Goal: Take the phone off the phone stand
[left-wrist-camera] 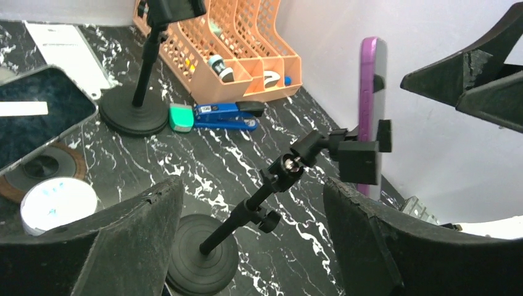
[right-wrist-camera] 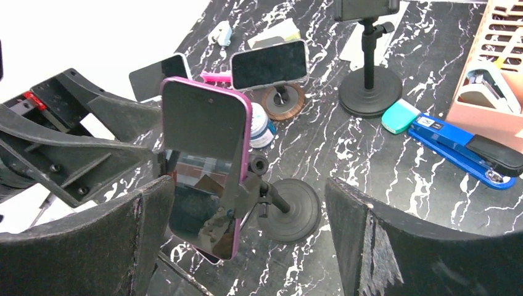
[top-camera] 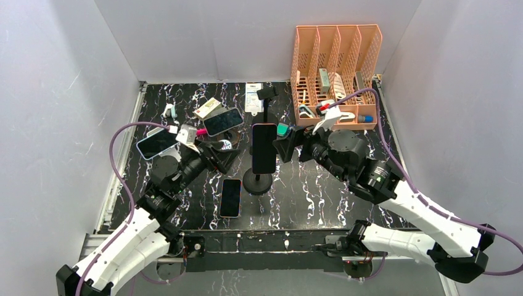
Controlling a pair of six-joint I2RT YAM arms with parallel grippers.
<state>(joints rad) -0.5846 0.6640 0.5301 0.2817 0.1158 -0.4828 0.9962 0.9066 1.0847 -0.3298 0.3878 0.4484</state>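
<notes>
The phone (top-camera: pixel 264 148), in a purple case, stands upright in the clamp of the black phone stand (top-camera: pixel 258 182) at mid-table. My left gripper (top-camera: pixel 231 154) is open just left of it. In the left wrist view the stand's pole (left-wrist-camera: pixel 247 209) runs between the wide fingers (left-wrist-camera: pixel 395 246) without touching, and the phone (left-wrist-camera: pixel 369 92) shows edge-on above. My right gripper (top-camera: pixel 285 145) is open just right of the phone. In the right wrist view the phone (right-wrist-camera: pixel 206 166) sits between the spread fingers (right-wrist-camera: pixel 105 240), close to the left one, with nothing gripped.
An orange file organizer (top-camera: pixel 336 74) stands at the back right, with a blue stapler (right-wrist-camera: pixel 459 145) in front of it. A second black stand (top-camera: pixel 266 98) is behind. Another phone (top-camera: pixel 223 121) rests on a wooden stand, one lies flat (top-camera: pixel 230 197), one (top-camera: pixel 157 142) far left.
</notes>
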